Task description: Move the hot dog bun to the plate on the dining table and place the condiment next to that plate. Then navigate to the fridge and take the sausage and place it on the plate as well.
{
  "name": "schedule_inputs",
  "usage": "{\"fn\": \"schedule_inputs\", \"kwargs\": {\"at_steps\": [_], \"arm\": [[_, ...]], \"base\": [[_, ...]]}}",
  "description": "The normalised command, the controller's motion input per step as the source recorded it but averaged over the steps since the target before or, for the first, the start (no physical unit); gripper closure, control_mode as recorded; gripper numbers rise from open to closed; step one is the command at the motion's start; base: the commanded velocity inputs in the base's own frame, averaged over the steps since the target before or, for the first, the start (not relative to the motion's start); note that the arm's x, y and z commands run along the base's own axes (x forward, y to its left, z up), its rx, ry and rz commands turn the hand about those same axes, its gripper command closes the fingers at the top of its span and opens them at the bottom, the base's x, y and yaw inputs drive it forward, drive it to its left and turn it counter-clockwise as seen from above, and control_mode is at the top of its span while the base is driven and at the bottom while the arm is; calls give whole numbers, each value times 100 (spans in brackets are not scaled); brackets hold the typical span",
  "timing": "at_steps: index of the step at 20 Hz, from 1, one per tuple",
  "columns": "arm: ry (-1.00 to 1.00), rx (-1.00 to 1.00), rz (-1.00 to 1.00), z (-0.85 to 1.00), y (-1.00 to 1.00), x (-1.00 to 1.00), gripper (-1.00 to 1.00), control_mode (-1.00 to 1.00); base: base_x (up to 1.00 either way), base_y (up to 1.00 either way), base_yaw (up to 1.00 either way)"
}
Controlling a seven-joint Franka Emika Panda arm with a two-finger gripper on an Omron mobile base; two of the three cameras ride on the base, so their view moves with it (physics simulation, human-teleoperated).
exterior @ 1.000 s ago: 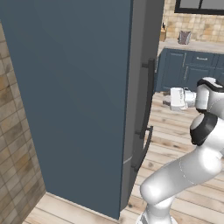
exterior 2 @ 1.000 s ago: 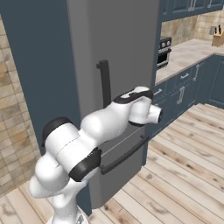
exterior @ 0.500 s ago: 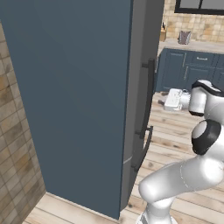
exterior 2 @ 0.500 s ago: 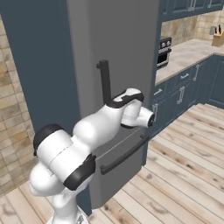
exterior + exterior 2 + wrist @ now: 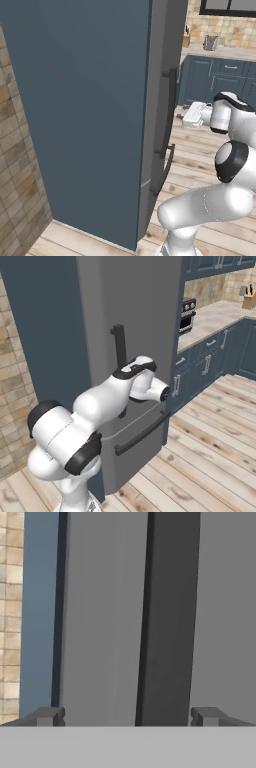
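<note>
Gripper (image 5: pixel 126 716) facing fridge (image 5: pixel 135 321) front, jaws spread wide, nothing between them. Dark vertical handle (image 5: pixel 167 617) directly ahead, lined up nearer the right-hand fingertip (image 5: pixel 205 715), not yet touched. Fridge doors closed; lower drawer bar (image 5: pixel 142 434) below arm. Hand (image 5: pixel 194 114) just beside handle in left base view. Blue cabinets (image 5: pixel 210 356) and wooden floor (image 5: pixel 210 456) beyond.

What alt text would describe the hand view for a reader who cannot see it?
The open pincer faces the grey fridge closely, with its dark upright handle between the two fingertips. A strip of tan brick wall shows at the left edge.
</note>
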Motion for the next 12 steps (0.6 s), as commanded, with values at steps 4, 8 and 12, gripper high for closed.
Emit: {"fn": "schedule_inputs", "kwargs": {"at_steps": [4,8,12], "arm": [[0,0,1,-5,0,17,-100,-100],[0,0,0,-6,-1,24,-100,-100],[0,0,0,-2,0,21,-100,-100]], "base": [[0,0,0],[0,0,0],[0,0,0]]}}
